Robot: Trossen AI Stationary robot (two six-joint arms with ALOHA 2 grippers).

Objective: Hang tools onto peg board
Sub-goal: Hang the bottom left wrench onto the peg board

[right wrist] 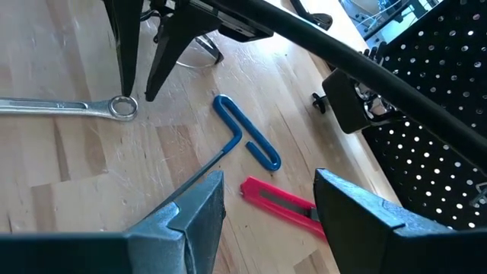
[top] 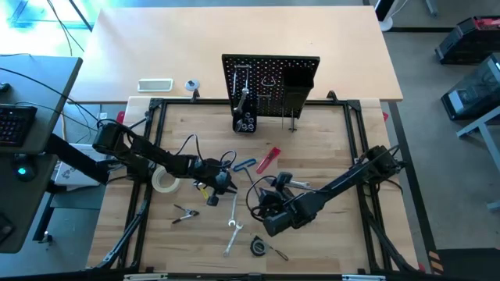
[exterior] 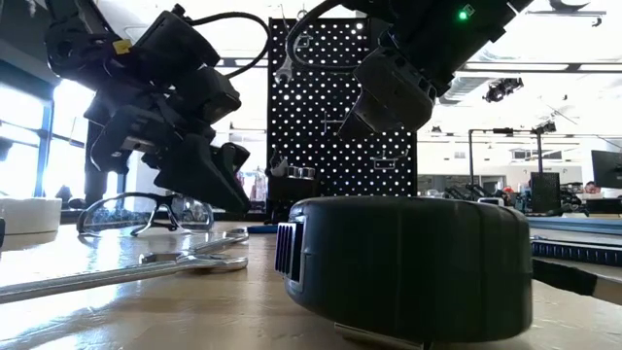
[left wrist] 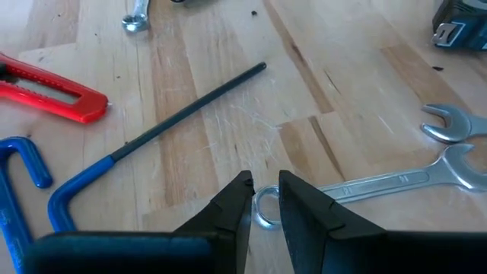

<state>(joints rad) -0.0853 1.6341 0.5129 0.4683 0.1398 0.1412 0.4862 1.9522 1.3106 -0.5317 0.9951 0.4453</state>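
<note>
The black peg board (top: 269, 82) stands upright at the table's far side. A silver wrench (left wrist: 380, 183) lies flat on the table, and its ring end (left wrist: 266, 207) sits just below the narrowly open fingers of my left gripper (left wrist: 265, 199), which points down at mid table (top: 225, 186). A blue-handled hex key (right wrist: 247, 141), a red-handled tool (right wrist: 278, 199) and clear glasses (exterior: 146, 214) lie close by. My right gripper (right wrist: 266, 217) is partly open and empty above the table (top: 266, 204), to the right of the left one. My left gripper's fingers (left wrist: 236, 209) come from above and hover just above the wrench's ring end (left wrist: 268, 217), which lies on the table.
A second wrench's open end (left wrist: 449, 125) lies beside the first. A pale tape roll (top: 164, 181), black-handled pliers (top: 183, 215) and a tape measure (exterior: 408, 267) lie on the near half of the table. A black bin (top: 297, 78) hangs on the board's face.
</note>
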